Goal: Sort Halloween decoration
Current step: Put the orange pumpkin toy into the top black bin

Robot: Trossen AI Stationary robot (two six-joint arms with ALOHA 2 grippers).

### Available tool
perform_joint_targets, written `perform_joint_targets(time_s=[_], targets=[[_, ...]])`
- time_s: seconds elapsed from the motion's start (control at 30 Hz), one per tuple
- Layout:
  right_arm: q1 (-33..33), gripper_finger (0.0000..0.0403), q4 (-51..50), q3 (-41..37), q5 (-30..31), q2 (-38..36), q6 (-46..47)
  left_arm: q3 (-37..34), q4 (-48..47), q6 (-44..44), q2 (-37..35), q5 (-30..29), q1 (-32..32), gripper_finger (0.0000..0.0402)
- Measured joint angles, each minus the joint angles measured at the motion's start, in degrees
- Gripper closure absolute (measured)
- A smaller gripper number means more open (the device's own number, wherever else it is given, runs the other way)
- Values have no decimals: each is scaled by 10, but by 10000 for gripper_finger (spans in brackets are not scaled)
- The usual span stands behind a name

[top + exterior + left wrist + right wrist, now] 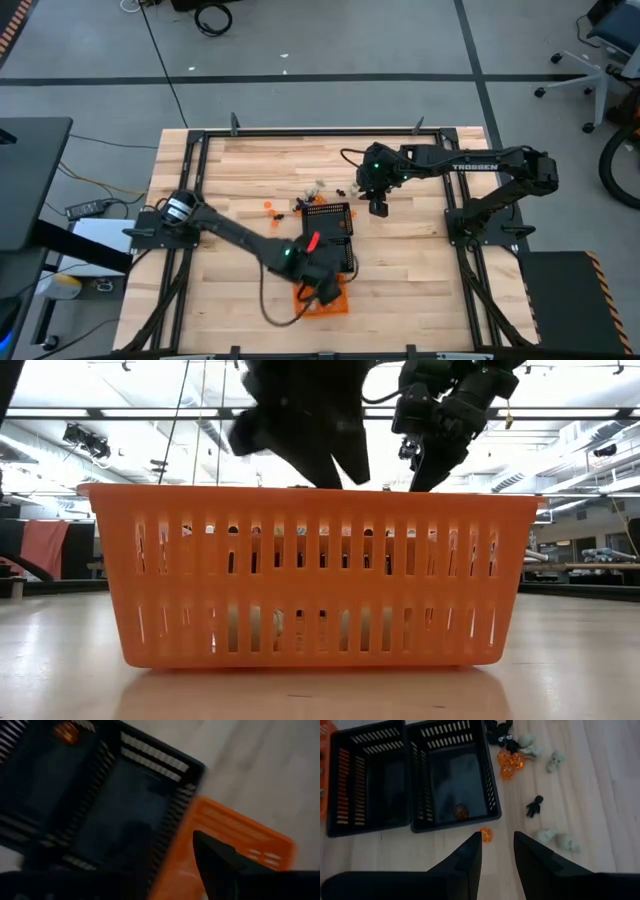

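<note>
Small Halloween trinkets lie loose on the wooden table: orange ones [510, 761], black ones [535, 806] and cream skulls [555, 760]. One orange trinket [461, 811] lies inside one of the two black mesh baskets [452, 772], and another [486, 835] lies on the table just outside it. My right gripper [497, 839] hangs open above the table near that loose orange trinket, with nothing between its fingers. My left gripper [170, 850] is open over the orange basket [335, 308] at the near edge, beside the black baskets [125, 795]; I see nothing between its fingers.
The two black baskets [335, 235] stand side by side mid-table, with the orange basket [310, 575] just nearer. Trinkets are scattered beyond them [300, 205]. Bare wood lies to the left and right. A black frame [200, 140] borders the table.
</note>
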Motion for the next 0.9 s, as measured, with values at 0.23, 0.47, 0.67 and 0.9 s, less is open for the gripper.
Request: perform_joint_targets(time_s=[0.23,0.47,0.67,0.9], targets=[[-1,286,-30,0,15,-2,2,-2,-9,143,-5,0,69,251],[-2,286,-49,0,38,-2,6,-2,-28,272,-5,1,134,251],[-9,286,-79,0,84,-8,15,-2,-31,364,-11,10,192,251],[-33,286,-91,0,85,-32,26,-2,-29,455,-13,68,266,251]])
